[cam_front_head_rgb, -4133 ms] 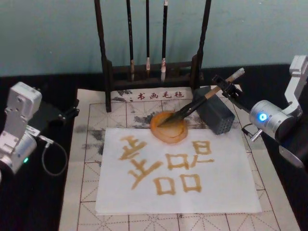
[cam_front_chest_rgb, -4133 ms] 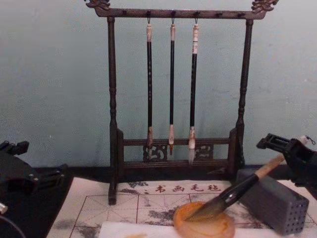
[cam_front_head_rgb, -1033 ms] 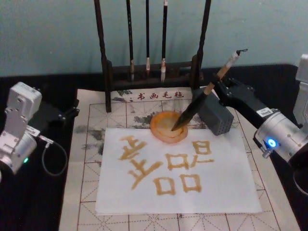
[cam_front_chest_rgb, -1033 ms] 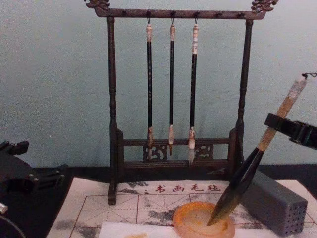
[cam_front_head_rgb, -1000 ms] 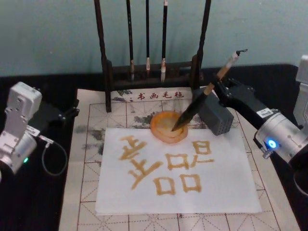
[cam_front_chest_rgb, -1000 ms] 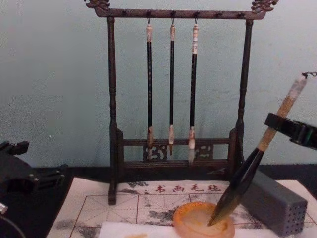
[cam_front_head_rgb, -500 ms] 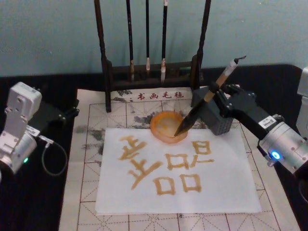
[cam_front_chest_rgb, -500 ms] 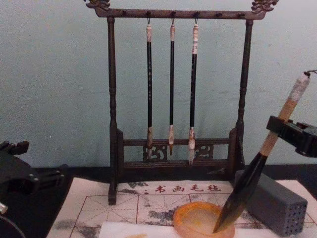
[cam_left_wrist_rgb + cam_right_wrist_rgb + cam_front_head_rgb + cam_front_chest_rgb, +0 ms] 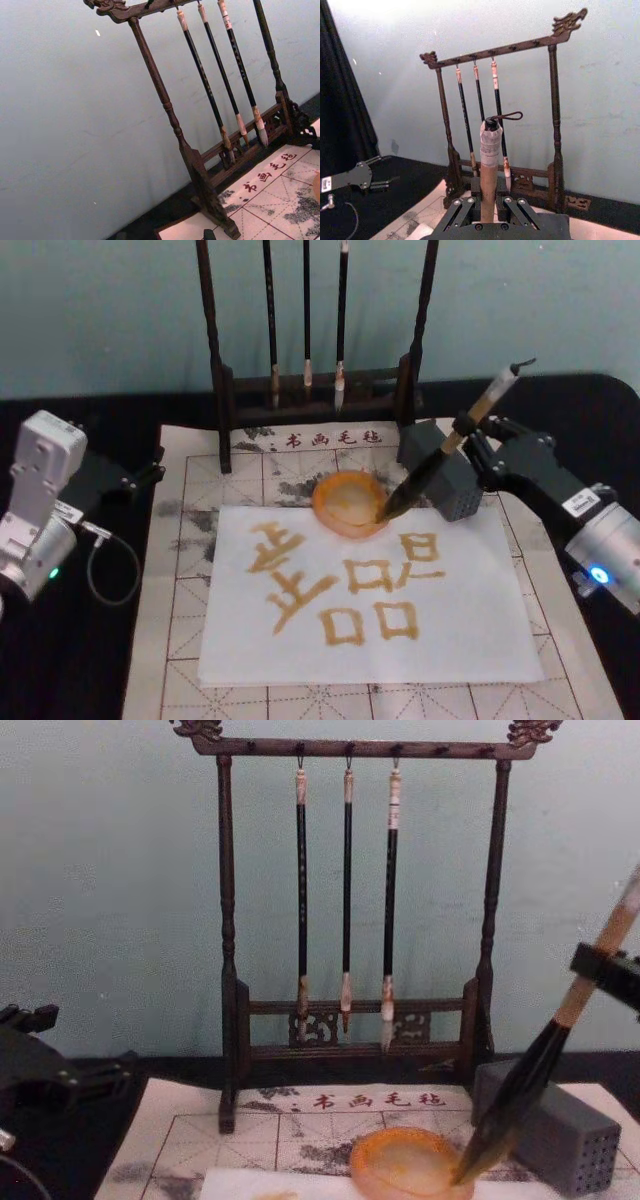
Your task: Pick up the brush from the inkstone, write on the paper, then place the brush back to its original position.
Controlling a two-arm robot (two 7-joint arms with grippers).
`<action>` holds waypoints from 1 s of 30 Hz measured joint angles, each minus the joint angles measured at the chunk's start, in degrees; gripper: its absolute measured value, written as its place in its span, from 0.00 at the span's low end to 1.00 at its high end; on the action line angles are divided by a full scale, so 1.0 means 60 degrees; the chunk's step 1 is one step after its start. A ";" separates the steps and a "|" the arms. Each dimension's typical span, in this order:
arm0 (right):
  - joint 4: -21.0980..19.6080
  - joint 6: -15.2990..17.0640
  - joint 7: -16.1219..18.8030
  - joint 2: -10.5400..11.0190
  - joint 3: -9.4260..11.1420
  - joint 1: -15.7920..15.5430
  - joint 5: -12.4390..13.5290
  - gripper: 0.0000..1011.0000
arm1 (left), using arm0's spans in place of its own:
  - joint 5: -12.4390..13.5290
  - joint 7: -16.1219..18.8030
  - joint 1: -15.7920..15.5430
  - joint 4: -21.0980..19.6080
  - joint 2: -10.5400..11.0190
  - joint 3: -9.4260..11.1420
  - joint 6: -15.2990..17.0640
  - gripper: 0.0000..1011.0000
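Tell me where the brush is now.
In the head view, right of centre: the right gripper holds the brush tilted, its tip at the right rim of the inkstone, beside the grey block.

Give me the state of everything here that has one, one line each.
inkstone, sitting on the mat at the paper's far edge
brush, held tilted, tip down at the inkstone's right edge
paper, flat, amber characters written on it
right gripper, shut on the brush handle
left gripper, parked left of the mat
thin brushes, hanging upright on the rack
grey block, right of the inkstone
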 joint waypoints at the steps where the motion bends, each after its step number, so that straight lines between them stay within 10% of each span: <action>1: -0.0123 0.0035 0.0007 0.0037 0.0093 -0.0108 0.0047 0.19 | 0.0000 0.0000 0.0000 0.0000 0.0000 0.0000 0.0000 0.99; 30: -0.1832 0.0171 0.0357 0.0779 0.1548 -0.2568 -0.0157 0.19 | 0.0000 0.0000 0.0000 0.0000 0.0000 0.0000 0.0000 0.99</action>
